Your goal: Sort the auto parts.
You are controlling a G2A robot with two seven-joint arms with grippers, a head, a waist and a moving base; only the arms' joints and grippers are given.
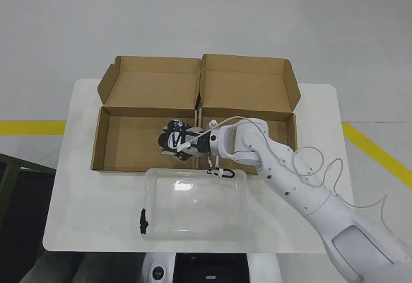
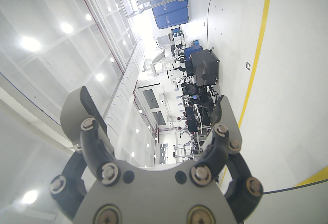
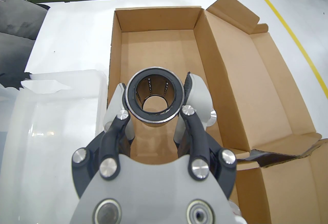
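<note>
Holding a bearing sleeve clamped in the right pincer, mid-frame in the top view, over the left-hand cardboard box. Bore axis in line with the fingers. Probably just needs lowering. Left pincer apart, aimed out across the room.

A dark scrap at the 7 o'clock corner of the clear bin is too small to identify; the right arm covers much of the right-hand cardboard box.
</note>
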